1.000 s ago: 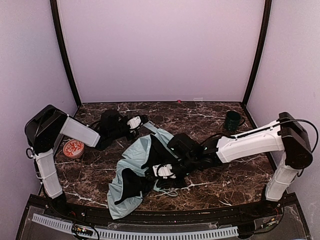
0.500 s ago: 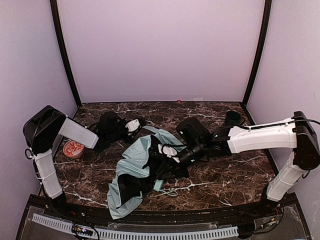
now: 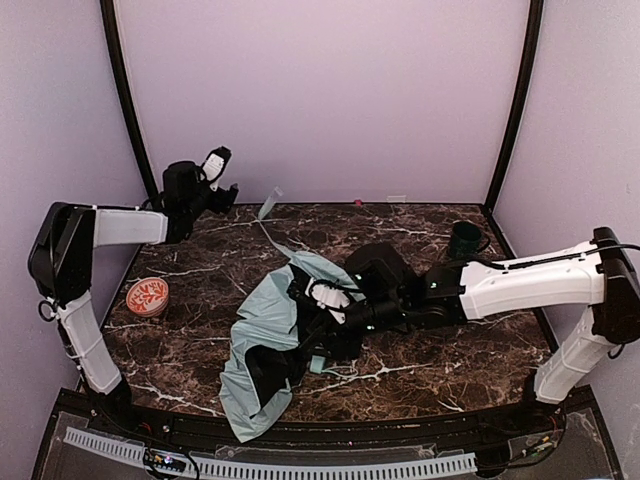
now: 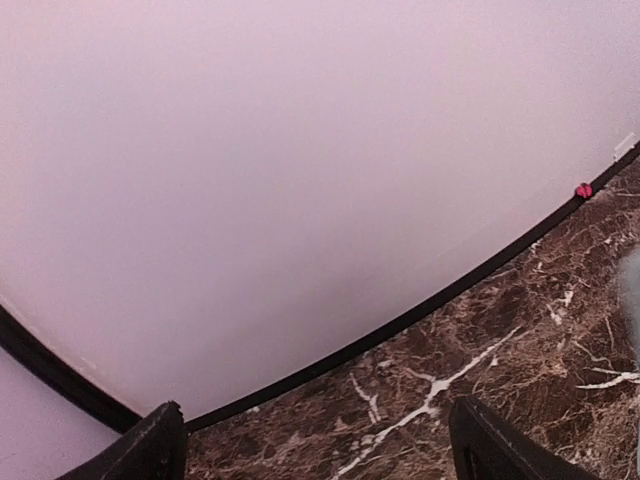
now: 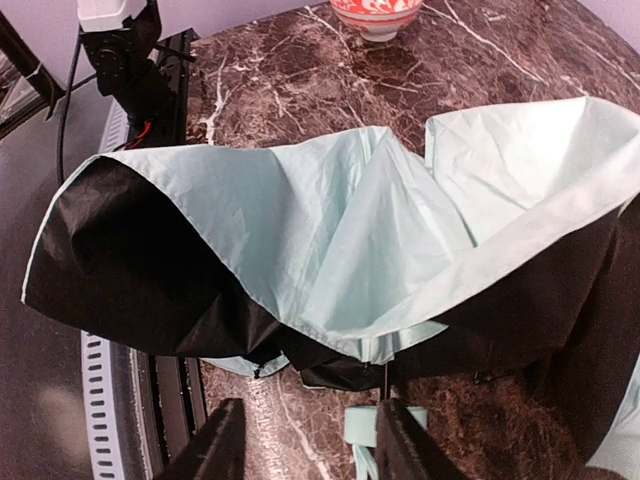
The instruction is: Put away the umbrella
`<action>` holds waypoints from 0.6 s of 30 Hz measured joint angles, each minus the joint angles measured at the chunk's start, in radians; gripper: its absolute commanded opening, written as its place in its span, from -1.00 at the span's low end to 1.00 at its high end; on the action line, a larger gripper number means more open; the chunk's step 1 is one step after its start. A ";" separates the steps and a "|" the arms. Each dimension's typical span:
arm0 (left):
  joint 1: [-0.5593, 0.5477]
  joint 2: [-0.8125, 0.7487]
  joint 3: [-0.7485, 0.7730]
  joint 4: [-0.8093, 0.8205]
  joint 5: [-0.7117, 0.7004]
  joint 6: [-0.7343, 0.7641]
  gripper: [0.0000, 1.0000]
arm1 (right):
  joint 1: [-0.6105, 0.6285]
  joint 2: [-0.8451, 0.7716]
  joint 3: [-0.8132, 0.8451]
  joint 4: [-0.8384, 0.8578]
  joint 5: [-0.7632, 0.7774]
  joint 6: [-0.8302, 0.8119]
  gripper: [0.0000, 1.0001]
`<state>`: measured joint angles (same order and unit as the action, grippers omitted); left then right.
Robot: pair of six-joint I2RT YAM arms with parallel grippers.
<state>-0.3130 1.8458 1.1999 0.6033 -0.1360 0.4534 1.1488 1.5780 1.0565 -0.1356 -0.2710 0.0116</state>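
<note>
The umbrella [image 3: 262,330] lies collapsed at the table's middle-left, its pale mint canopy [image 5: 350,210] crumpled over the black lining. A thin mint strip [image 3: 268,204] on a fine line sticks up from it toward the back wall. My right gripper [image 3: 325,297] hovers low over the fabric. In the right wrist view the right gripper [image 5: 305,445] is open with bare marble between its fingers, and the small mint handle [image 5: 360,425] sits just beside one finger. My left gripper [image 3: 216,172] is raised at the back left, apart from the umbrella. In its own view the left gripper [image 4: 320,455] is wide open and empty.
A red patterned bowl [image 3: 147,295] sits at the left edge, also visible as the bowl [image 5: 377,12] in the right wrist view. A dark green mug [image 3: 464,240] stands at the back right. The lilac back wall [image 4: 300,150] is close to the left gripper.
The left gripper opened, let go of the umbrella and swung up to the back-left wall. The right gripper opened and moved back over the canopy, which has slumped.
</note>
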 measured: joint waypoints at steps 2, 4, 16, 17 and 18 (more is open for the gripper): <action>0.032 -0.064 -0.008 -0.057 -0.015 -0.032 0.87 | 0.033 0.000 0.001 -0.015 0.048 0.001 0.23; 0.033 -0.125 -0.019 -0.105 -0.017 -0.055 0.88 | 0.051 0.010 0.005 -0.034 0.074 0.014 0.43; -0.001 -0.542 -0.266 -0.459 0.100 -0.227 0.81 | 0.062 0.207 0.243 -0.117 0.198 -0.175 1.00; -0.009 -0.593 -0.291 -0.496 0.113 -0.238 0.78 | 0.058 0.219 0.258 -0.116 0.210 -0.201 0.99; -0.021 -0.636 -0.307 -0.526 0.121 -0.242 0.74 | 0.056 0.235 0.275 -0.116 0.217 -0.226 0.97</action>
<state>-0.3344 1.2102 0.8928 0.0769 -0.0147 0.2111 1.2049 1.8133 1.3312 -0.2516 -0.0540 -0.2142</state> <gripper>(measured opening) 0.910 0.998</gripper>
